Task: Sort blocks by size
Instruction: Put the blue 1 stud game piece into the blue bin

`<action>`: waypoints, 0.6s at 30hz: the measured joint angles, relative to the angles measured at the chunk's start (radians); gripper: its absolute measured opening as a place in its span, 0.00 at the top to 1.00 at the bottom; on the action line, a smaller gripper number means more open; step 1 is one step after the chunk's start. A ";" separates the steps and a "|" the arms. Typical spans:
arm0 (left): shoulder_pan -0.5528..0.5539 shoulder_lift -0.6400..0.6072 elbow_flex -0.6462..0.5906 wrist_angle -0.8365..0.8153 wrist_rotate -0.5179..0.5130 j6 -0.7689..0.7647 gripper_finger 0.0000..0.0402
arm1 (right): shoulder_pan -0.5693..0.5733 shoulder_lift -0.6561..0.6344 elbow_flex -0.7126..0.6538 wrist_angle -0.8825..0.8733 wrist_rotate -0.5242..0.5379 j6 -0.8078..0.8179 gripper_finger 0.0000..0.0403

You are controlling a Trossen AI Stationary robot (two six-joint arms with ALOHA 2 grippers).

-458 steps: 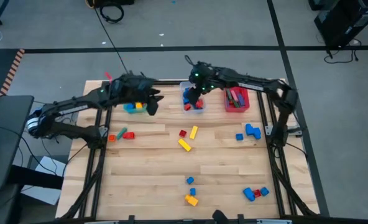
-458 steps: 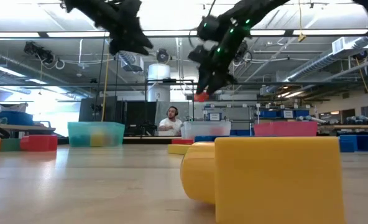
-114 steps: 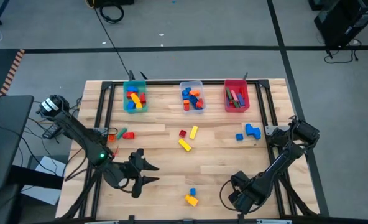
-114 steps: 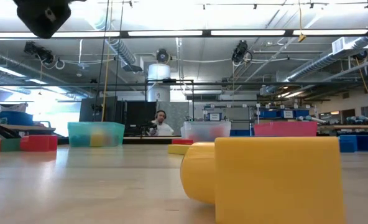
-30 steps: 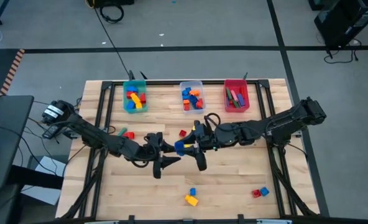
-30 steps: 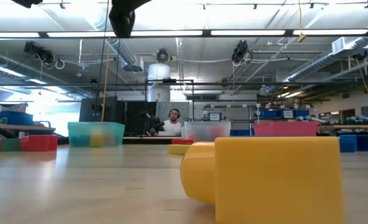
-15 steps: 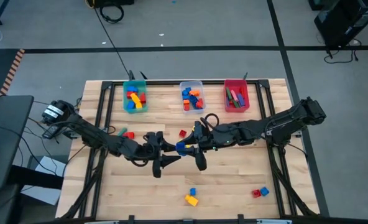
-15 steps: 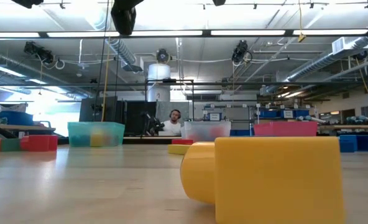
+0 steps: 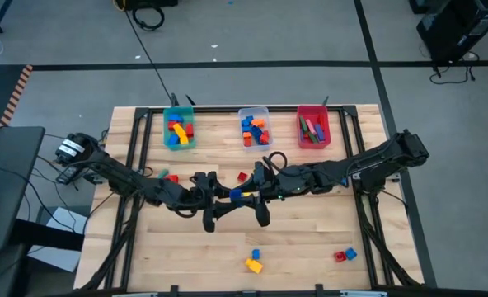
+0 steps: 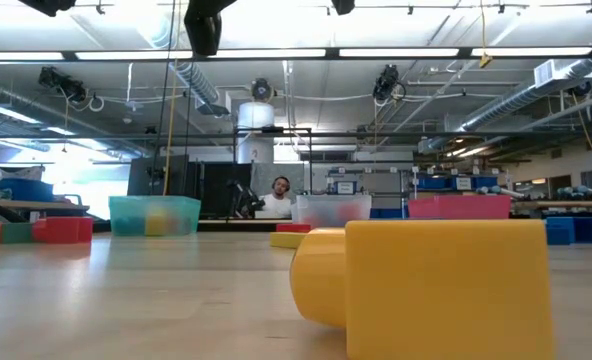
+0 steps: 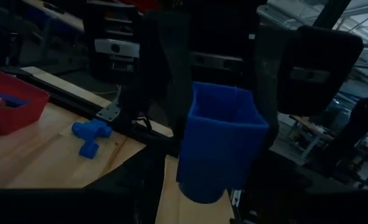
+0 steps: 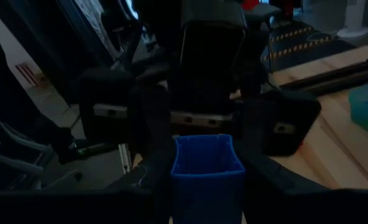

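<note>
My right gripper (image 9: pixel 248 196) is shut on a small blue block (image 9: pixel 236 195) above the middle of the table. The block also shows in the left wrist view (image 11: pixel 218 140) and the right wrist view (image 12: pixel 206 174). My left gripper (image 9: pixel 214 200) faces it from the table's left, level with it. Its fingers are apart, and the block is at their tips. I cannot tell whether they touch it. Other blocks lie loose on the table: two red ones (image 9: pixel 171 178) (image 9: pixel 241 176), and a blue and a yellow one (image 9: pixel 253 261) near the front. My right gripper pinches the blue block by its two opposite sides (image 12: pixel 179 180) between its two fingers (image 11: pixel 171 87). The fingers come level from the table's right. The block is lifted clear of the table, with its hollow side up and a stud (image 11: pixel 199 193) pointing down.
A teal bin (image 9: pixel 178 129), a clear bin (image 9: pixel 255 128) and a red bin (image 9: pixel 313 128) with blocks stand along the far edge. A red and a blue block (image 9: pixel 343 256) lie front right. Blue blocks (image 11: pixel 91 134) lie under my right arm. A yellow block (image 10: pixel 426 285) fills the low view.
My right gripper has carried the blue block a little toward the table's left, closer to my left gripper. The block stays level and clear of the table.
</note>
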 joint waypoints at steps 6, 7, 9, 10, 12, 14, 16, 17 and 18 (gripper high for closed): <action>0.000 0.000 0.000 0.009 0.000 0.000 0.48 | -0.013 0.007 0.000 0.035 -0.026 0.011 0.63; 0.001 0.000 0.000 0.007 0.000 0.000 0.48 | -0.016 0.008 0.000 0.032 -0.033 0.019 0.63; 0.002 0.000 0.000 0.001 0.000 0.000 0.48 | -0.021 0.009 0.000 0.030 -0.045 0.024 0.63; 0.002 0.000 0.000 0.001 0.000 0.000 0.48 | -0.023 0.009 0.000 0.031 -0.045 0.023 0.63; 0.002 0.000 0.000 0.003 0.000 0.000 0.49 | -0.026 0.009 0.000 0.032 -0.046 0.023 0.63; 0.002 0.000 0.000 0.002 0.000 0.000 0.50 | -0.027 0.009 0.000 0.030 -0.046 0.023 0.63; 0.003 0.000 0.000 0.003 0.000 0.000 0.53 | -0.027 0.009 0.000 0.031 -0.047 0.023 0.63; 0.003 0.000 0.000 0.002 0.000 0.001 0.55 | -0.027 0.009 0.000 0.031 -0.047 0.023 0.63; 0.003 0.000 0.000 0.002 0.000 0.001 0.58 | -0.027 0.009 0.000 0.030 -0.047 0.023 0.62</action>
